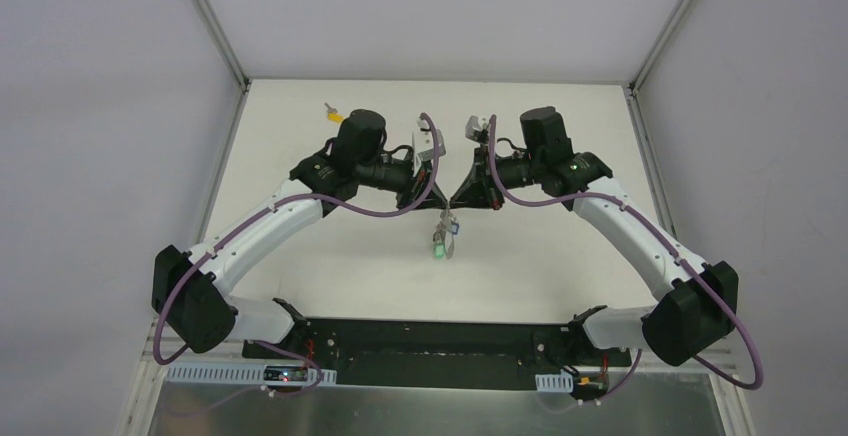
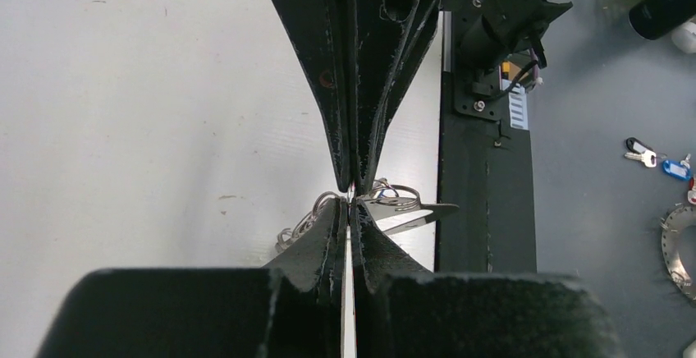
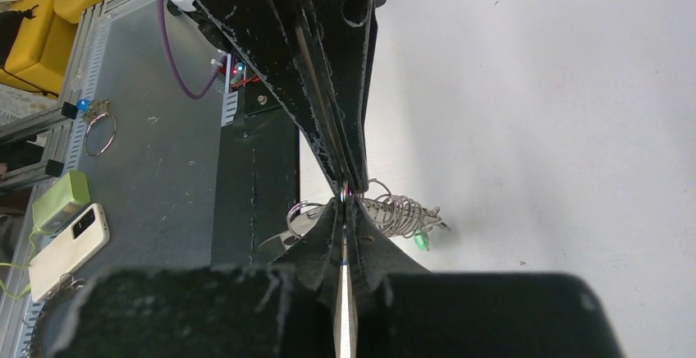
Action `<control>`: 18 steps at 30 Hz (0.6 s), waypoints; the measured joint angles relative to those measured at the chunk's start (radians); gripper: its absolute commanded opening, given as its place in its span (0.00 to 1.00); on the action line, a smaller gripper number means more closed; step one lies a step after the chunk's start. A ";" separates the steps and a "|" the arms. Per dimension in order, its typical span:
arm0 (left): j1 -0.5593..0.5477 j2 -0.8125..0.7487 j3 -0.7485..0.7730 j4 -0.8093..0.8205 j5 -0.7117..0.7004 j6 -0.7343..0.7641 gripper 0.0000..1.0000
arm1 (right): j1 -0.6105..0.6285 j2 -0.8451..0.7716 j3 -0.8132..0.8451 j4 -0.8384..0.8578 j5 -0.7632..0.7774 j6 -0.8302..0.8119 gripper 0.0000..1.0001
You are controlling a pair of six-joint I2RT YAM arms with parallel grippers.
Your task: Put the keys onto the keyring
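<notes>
My left gripper (image 1: 437, 199) and right gripper (image 1: 455, 199) meet tip to tip above the middle of the white table (image 1: 300, 256). Both are shut on the wire of the keyring (image 1: 446, 224), which hangs below them with a green-headed key (image 1: 438, 252) at its bottom. In the left wrist view my left gripper (image 2: 351, 204) pinches the keyring (image 2: 396, 198), with a key blade (image 2: 423, 214) sticking out to the right. In the right wrist view my right gripper (image 3: 345, 200) grips the keyring's coils (image 3: 402, 210) beside the green key (image 3: 421, 241). A yellow-headed key (image 1: 333, 113) lies alone at the far left.
The black base rail (image 1: 420, 341) runs along the near edge. Off the table, on a grey surface, lie blue and black keys (image 2: 657, 161), a spare ring (image 3: 98, 132), a phone (image 3: 70, 247) and a green box (image 3: 61, 198).
</notes>
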 measured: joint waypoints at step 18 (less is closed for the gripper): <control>0.000 0.001 0.000 -0.007 0.000 -0.018 0.00 | -0.006 -0.011 -0.039 0.067 0.022 0.063 0.15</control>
